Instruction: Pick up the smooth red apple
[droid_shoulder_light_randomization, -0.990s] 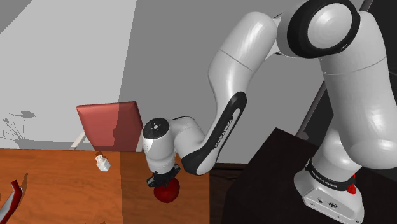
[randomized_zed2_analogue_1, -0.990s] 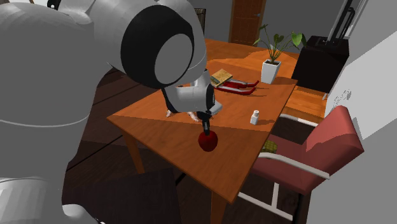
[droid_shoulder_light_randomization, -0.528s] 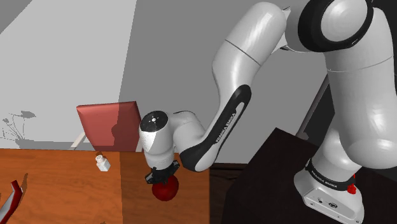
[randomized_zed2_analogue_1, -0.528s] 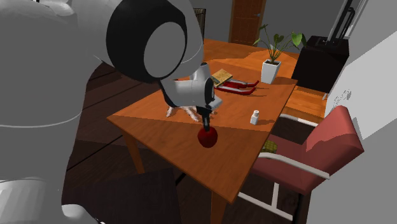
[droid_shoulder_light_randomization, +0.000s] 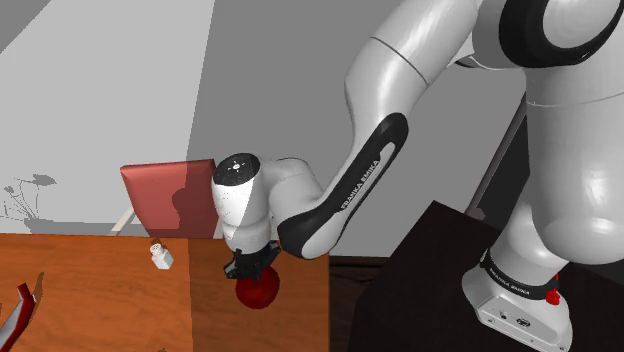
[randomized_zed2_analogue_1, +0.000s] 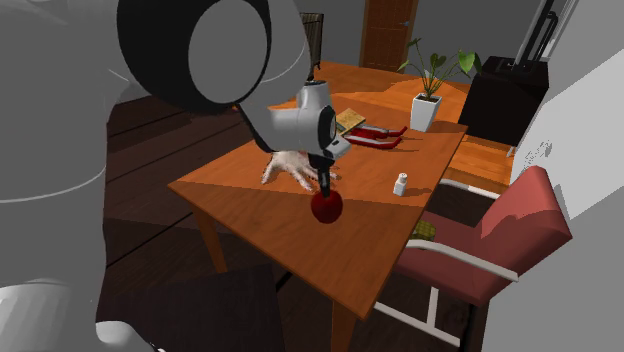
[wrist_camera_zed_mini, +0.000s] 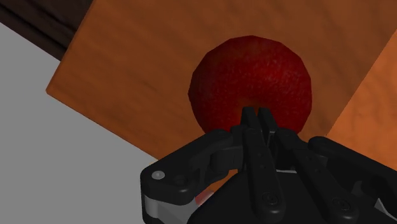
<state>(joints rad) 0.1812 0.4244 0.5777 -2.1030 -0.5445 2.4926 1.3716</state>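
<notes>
Your apple (wrist_camera_zed_mini: 254, 79) is round, smooth and deep red, with a fine speckle on its skin. It hangs over the orange-brown tabletop (wrist_camera_zed_mini: 140, 57), not far from one of its edges, and you cannot tell whether it touches the wood. The black fingers (wrist_camera_zed_mini: 246, 127) are drawn almost together. Their tips pinch the apple at its top, where the skin glows a little orange.

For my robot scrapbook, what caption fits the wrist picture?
Black jaws grip a red apple by its top, with the orange table beneath.
</notes>
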